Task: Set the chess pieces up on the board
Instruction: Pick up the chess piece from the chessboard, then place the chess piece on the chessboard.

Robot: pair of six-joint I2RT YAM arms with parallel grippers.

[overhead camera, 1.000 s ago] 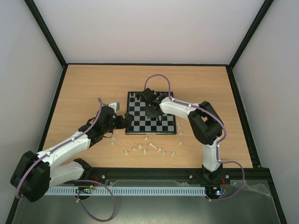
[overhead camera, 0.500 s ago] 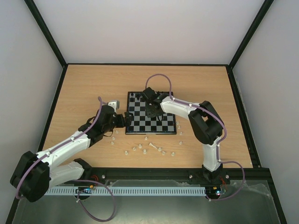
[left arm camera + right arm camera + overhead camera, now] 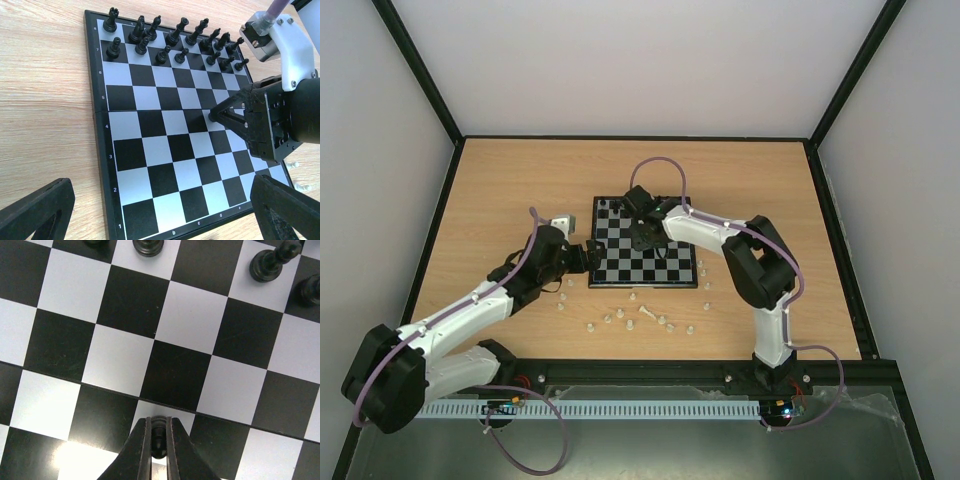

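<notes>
Not much is changing over the last second. The right gripper (image 3: 214,116) is creeping a touch toward the far side over the middle of the chessboard (image 3: 165,165). It's pinching a small black piece (image 3: 158,434), probably a pawn, and we can't tell if the piece is touching its square. The left gripper (image 3: 586,258) is barely moving, hanging spread wide at the board's left edge. The other black pieces (image 3: 170,42) are sitting in the two far rows. The whitish pieces (image 3: 646,312) are lying scattered on the counter (image 3: 500,190) just off the board's near edge, so we're guessing the white side isn't started yet.
</notes>
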